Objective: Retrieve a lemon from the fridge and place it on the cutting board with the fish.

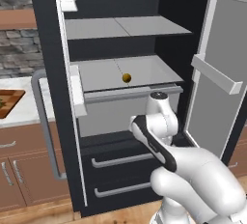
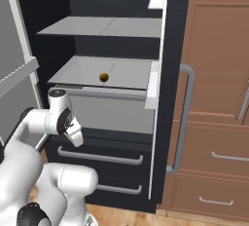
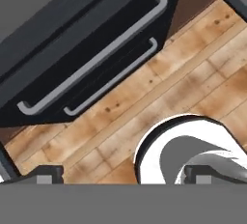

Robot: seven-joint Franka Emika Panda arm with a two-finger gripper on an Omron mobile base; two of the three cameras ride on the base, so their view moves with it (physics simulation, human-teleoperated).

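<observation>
Fridge stands with both doors swung open: matte black body, grey shelves inside, two black drawers with grey bar handles at the bottom. The left door carries a long grey bar handle and white door bins; the right door shows its grey inner face with a rail. Brown cabinets flank the fridge on its right side in the right base view; a white counter over brown cabinets lies to its left in the left base view. Wooden plank floor runs in front of the drawers. The arm is folded low in front of the lower fridge compartment, hand pointing down, so the hand view looks at the drawer handles and the floor. Cutting board sits on the counter at the far left edge, only partly in frame; something small lies on it, too cut off to identify. Jaws stand spread wide, holding nothing. Lemon rests alone on the middle grey shelf, near its centre, well above the hand and not touched.
</observation>
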